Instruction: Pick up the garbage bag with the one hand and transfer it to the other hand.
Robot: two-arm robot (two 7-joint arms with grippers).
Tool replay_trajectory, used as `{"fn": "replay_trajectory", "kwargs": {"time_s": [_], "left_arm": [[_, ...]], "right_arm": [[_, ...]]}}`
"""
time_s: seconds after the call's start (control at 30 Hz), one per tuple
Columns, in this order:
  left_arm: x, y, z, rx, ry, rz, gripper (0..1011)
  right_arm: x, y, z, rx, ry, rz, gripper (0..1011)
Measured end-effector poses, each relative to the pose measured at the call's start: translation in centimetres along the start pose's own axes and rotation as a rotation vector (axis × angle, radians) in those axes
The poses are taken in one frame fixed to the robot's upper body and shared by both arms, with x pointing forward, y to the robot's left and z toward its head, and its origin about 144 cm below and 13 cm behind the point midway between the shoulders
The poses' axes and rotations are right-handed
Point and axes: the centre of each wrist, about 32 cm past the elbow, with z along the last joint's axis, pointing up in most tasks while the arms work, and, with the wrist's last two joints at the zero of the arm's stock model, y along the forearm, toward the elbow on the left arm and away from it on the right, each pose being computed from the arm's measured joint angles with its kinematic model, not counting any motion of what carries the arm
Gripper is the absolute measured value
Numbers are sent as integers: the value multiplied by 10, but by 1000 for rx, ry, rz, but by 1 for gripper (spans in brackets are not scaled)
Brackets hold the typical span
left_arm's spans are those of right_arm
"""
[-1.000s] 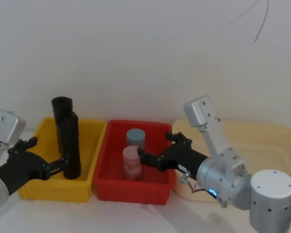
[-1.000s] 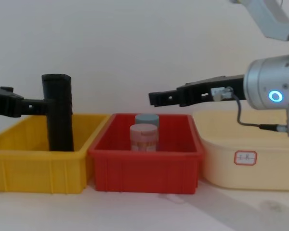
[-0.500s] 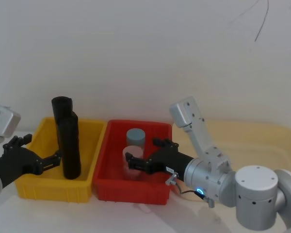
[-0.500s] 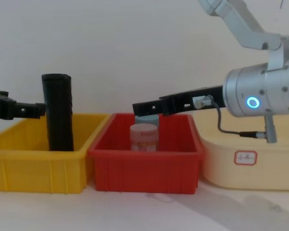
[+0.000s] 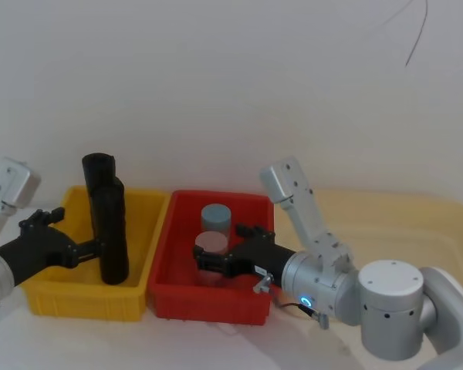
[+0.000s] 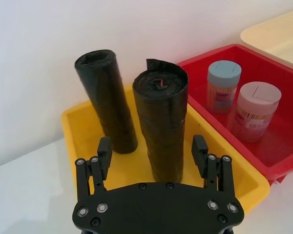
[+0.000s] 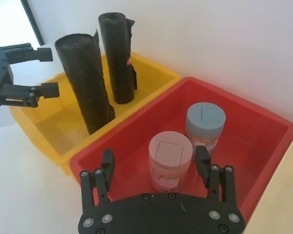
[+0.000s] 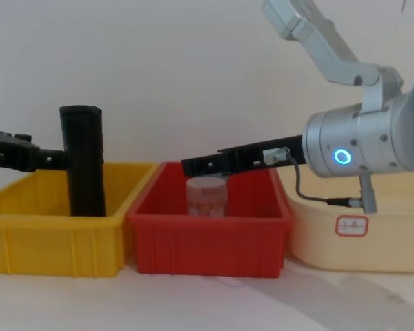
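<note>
Two black rolls stand upright in the yellow bin (image 5: pixel 58 301). The garbage bag (image 5: pixel 113 235) (image 6: pixel 161 122) (image 7: pixel 85 83) is the thicker front roll, with a loose notched edge at its top. My left gripper (image 5: pixel 91 249) (image 6: pixel 152 148) (image 8: pixel 55 160), on the green-ringed arm, is open, level with the bag's middle, its fingertips just short of it. My right gripper (image 5: pixel 204 260) (image 7: pixel 155 155) (image 8: pixel 190 165), on the blue-ringed wrist, hangs open over the red bin (image 5: pixel 216 301), its fingers flanking a pink-lidded jar (image 7: pixel 170 158).
The second black roll (image 5: pixel 99 176) (image 6: pixel 105 97) stands just behind the bag. The red bin also holds a grey-blue-lidded jar (image 5: pixel 215 218). A cream tub (image 8: pixel 372 241) sits on the right. A white wall rises close behind the bins.
My right gripper has reached further left, over the red bin and its jars. My left gripper drew back a little from the bag, then closed in again.
</note>
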Motion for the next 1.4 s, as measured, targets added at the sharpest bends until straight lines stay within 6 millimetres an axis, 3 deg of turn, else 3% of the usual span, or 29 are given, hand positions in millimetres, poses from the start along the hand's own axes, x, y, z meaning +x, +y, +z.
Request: {"fn": "replay_trajectory", "kwargs": {"time_s": [0.6,1.4], "left_arm": [[11,-31,0,5,1,-50,1001],[10,-64,3,-8,-1,-87,1001]], "right_arm": [[5,12,-5,-4,20,-16,1000],[11,22,-7,-33,23,-16,1000]]}}
